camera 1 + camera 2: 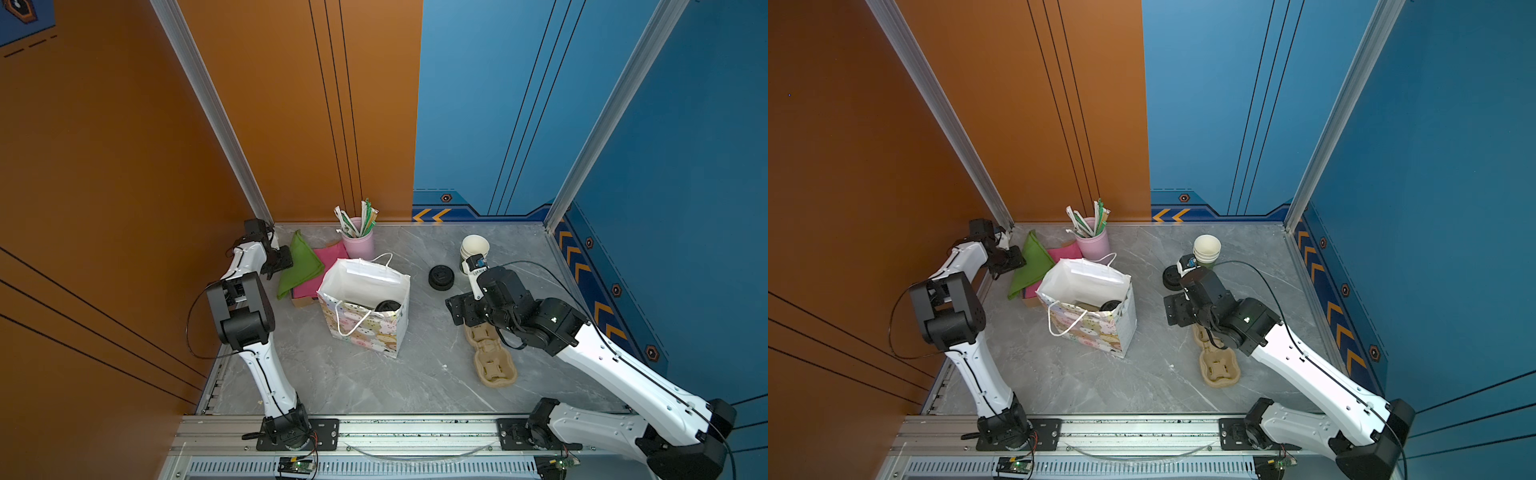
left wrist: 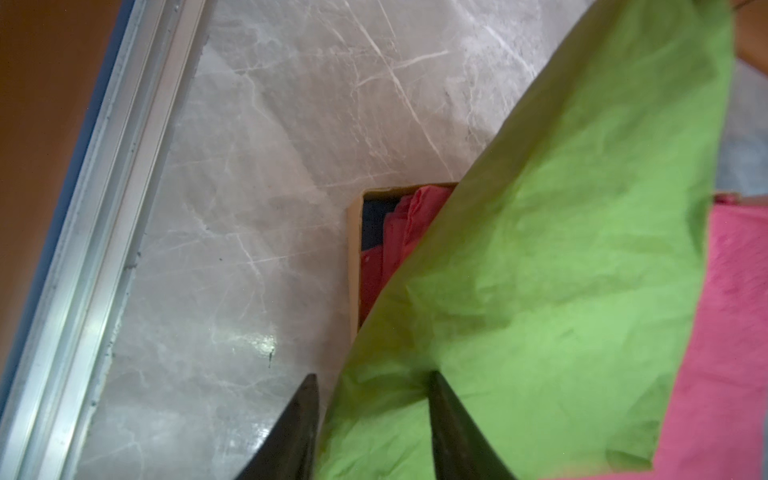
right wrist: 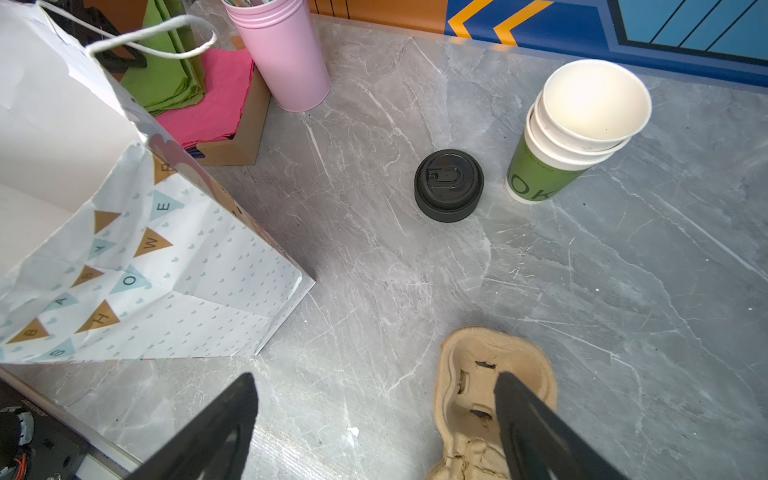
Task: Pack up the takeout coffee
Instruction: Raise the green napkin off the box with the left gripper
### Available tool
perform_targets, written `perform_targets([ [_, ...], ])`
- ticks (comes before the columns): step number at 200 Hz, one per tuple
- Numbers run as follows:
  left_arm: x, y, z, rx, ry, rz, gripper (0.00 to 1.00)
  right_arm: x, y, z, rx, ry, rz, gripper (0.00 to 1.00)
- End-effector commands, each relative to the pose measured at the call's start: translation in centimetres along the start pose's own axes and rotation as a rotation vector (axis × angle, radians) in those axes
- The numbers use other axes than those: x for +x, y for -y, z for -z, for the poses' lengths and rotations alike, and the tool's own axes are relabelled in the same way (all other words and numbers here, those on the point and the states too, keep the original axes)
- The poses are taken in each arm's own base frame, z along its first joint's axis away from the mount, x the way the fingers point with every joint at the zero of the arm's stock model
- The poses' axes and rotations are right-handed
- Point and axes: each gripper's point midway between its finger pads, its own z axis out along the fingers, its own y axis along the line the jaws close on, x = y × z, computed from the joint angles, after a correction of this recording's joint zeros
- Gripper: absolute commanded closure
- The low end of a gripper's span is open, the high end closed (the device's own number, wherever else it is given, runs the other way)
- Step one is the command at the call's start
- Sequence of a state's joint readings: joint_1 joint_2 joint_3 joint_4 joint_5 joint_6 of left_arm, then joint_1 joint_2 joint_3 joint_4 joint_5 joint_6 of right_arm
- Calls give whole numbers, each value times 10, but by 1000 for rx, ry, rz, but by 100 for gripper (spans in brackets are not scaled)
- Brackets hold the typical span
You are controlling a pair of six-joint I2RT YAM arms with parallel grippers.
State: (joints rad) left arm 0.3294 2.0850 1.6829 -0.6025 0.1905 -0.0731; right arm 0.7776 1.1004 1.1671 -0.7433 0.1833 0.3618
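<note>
Grey marble-look surface [image 1: 415, 386]. Centre: patterned paper gift bag w/ white cord handles [image 1: 365, 328], upright, mouth open. Back, just behind bag: pink cylindrical tumbler [image 1: 358, 246], upright; left of it, shallow brown cardboard tray [image 3: 245, 137], touching bag's side. Right of bag, apart from it: loose black plastic lid [image 1: 441, 277], flat; just beside that, stack of white paper cups w/ green bottom cup [image 1: 474, 249]. Front right: brown moulded-pulp cup carrier [image 1: 494, 365], lying flat.

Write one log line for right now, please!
coffee: in bag | left gripper: around green napkin | right gripper: open, empty
</note>
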Motion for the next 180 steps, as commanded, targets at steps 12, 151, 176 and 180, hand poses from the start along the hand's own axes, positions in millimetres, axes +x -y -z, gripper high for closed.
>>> perform_targets([
  [12, 2, -3, -5, 14, -21, 9, 78, 4, 1, -1, -1, -15, 23, 10],
  [151, -37, 32, 89, 115, 173, 24, 100, 4, 2, 3, -5, -3, 26, 10],
  [176, -42, 47, 120, 148, 229, 8, 100, 0, 0, 7, -14, 9, 31, 10],
  [180, -43, 48, 123, 146, 236, 7, 100, 0, 1, 6, -13, 9, 31, 10],
])
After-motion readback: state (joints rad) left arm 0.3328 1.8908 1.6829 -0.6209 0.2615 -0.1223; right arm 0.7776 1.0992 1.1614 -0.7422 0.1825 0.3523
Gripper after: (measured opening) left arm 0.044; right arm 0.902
